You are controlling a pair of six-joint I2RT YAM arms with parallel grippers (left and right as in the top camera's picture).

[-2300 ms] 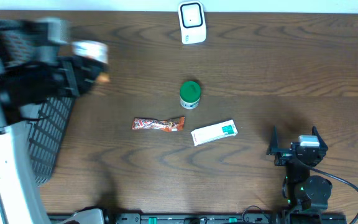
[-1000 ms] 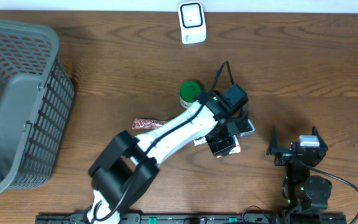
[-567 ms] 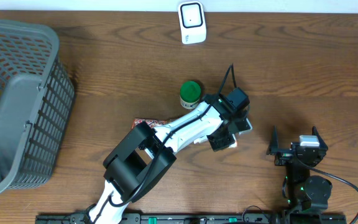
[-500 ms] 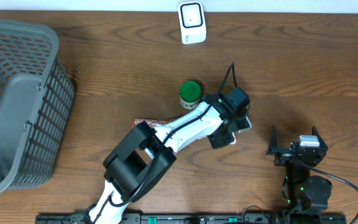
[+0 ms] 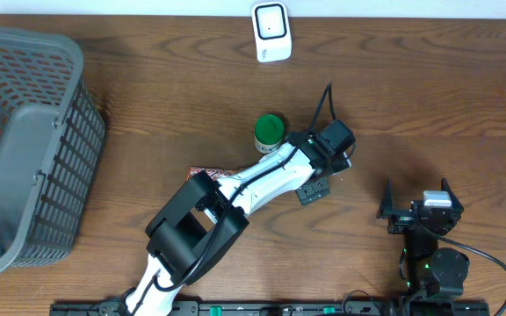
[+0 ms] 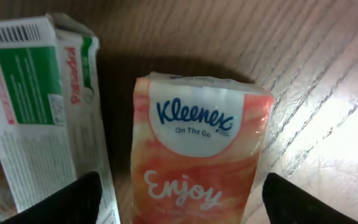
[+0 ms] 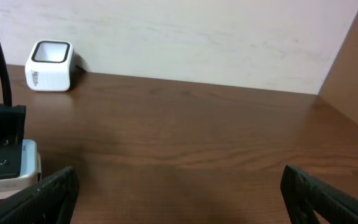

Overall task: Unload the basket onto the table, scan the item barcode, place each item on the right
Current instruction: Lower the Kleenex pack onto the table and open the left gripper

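Orange-and-white Kleenex pack lies flat on the table, just beside the Panadol box. A moment ago the left fingers were clamped; now they stand spread either side of it, grip released. Parked, the right fingers gape empty. With the scanner well apart, scanning probably needs a fresh grasp.

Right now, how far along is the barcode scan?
Done: nothing visibly scanned; the scanner sits with nothing near it. In hand: the left tool stands open astride the Kleenex pack, which lies flat beside the Panadol box, not gripped. Left: close on an item, carry it to the scanner, show its barcode. The right tool is open, empty.
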